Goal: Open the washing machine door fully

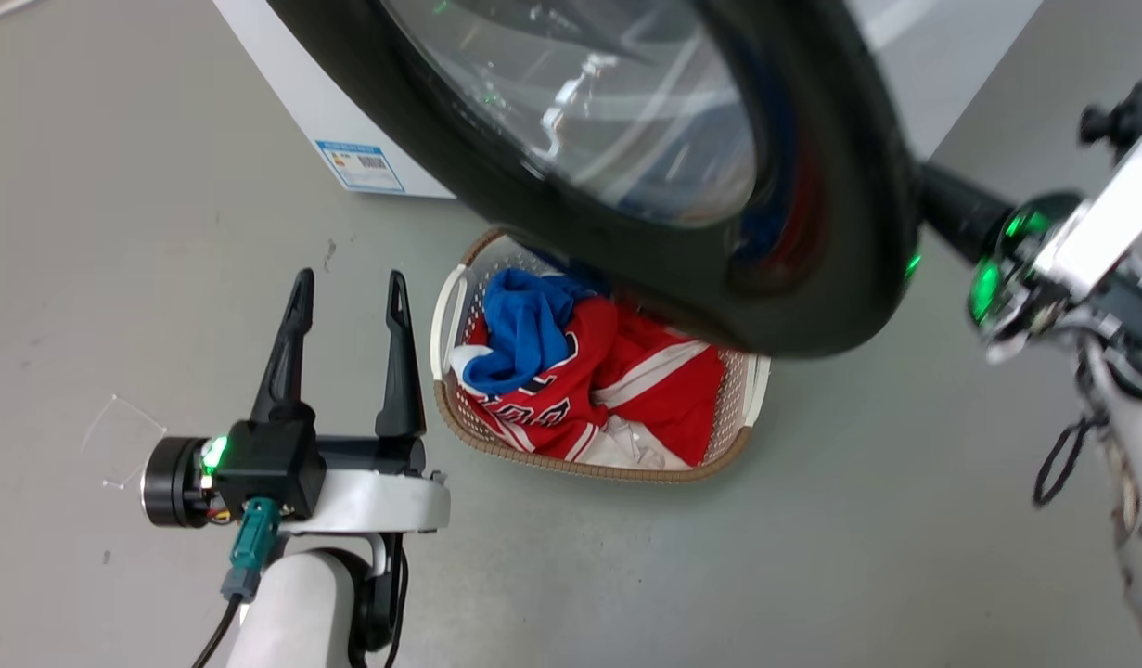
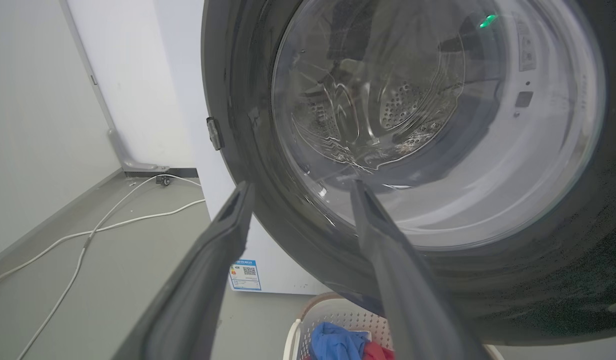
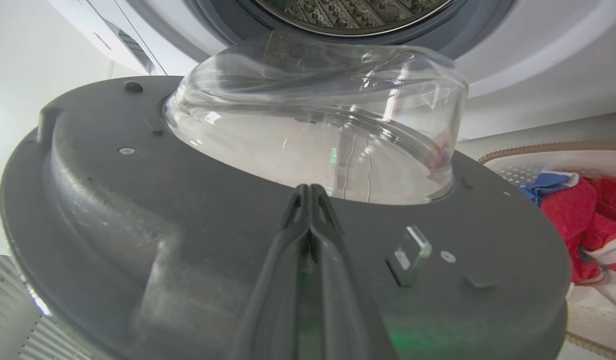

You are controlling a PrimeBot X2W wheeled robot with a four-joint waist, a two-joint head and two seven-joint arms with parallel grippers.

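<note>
Right claw (image 3: 310, 192): fingers pressed together with nothing between them, tips against the door's (image 3: 137, 225) inner face, just beside the latch (image 3: 413, 250). That puts us between the door and the machine (image 3: 513, 75). The door is part open and its free edge is on our right, so we judge the push goes outward, away from the drum (image 3: 353, 12). Left claw (image 1: 348, 288) is spread and idle beside the basket (image 1: 445, 306), which holds red and blue clothes (image 1: 617, 371) and sits partly under the door.
</note>
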